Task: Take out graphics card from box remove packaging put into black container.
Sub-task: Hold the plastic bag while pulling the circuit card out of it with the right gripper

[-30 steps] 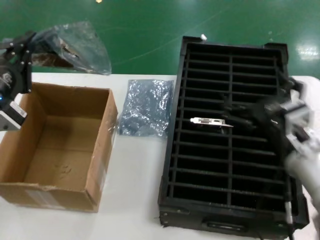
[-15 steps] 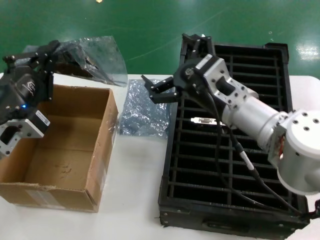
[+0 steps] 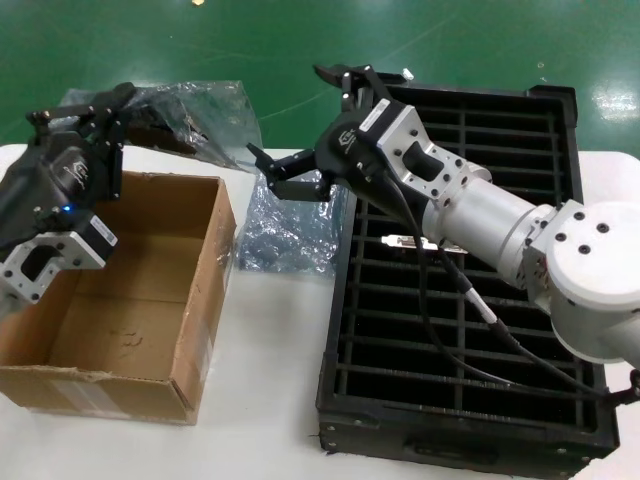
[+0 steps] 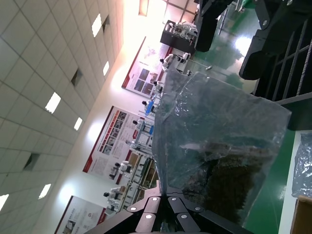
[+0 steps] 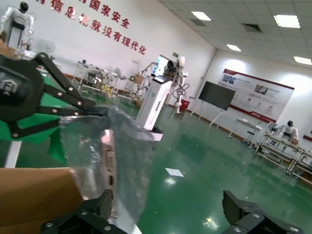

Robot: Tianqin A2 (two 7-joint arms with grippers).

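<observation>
A white bench (image 3: 270, 380) stands on a glossy green floor (image 3: 300, 40); the wrist views show a bright hall with white walls, ceiling panel lights and wall posters. On the bench sit an open brown corrugated cardboard box (image 3: 150, 300), a crumpled bluish-grey plastic bag (image 3: 285, 225) beside it, and a long black slotted plastic tray (image 3: 450, 300) with one silver-bracketed card (image 3: 415, 242) standing in one of its slots. The left gripper (image 3: 130, 105), raised behind the box's far edge, is clamped on a translucent crinkly anti-static bag (image 3: 205, 115) with a dark graphics card (image 4: 229, 180) inside. The right gripper (image 3: 300, 125) hovers with jaws spread wide, near that bag, above the crumpled one.
</observation>
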